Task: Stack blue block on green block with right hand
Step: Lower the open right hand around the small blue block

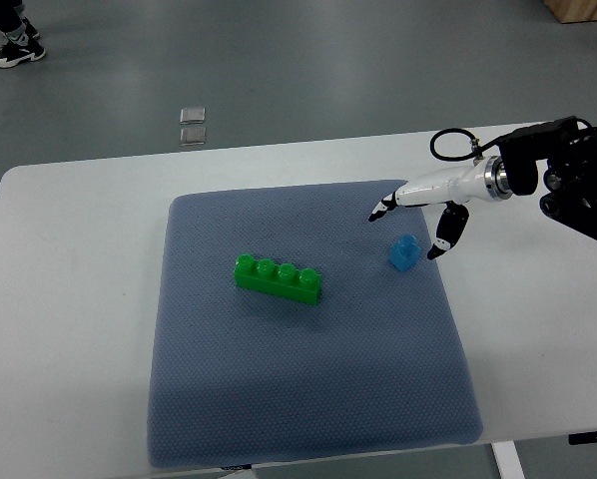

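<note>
Reaching in from the right edge: right hand (418, 215), white with black fingertips, on a black arm with a looping cable at the wrist. Fingers spread apart, gripping nothing; one long finger (383, 208) stretched left over the mat, another (448, 232) angled down just right of the small blue plastic block (403, 251). Near it, whether touching cannot be told. Blue block upright on the blue-grey textured mat (308, 399), right of centre. Well apart to its left, the long green four-stud plastic brick (278, 279), lying slightly slanted near the mat's middle. Bare mat between the two, more below them toward the near edge. White table (69, 299) showing on both sides of the mat. Beyond the far edge, grey floor, two small clear squares (193, 125), and a person's shoe (15, 48) top left.
</note>
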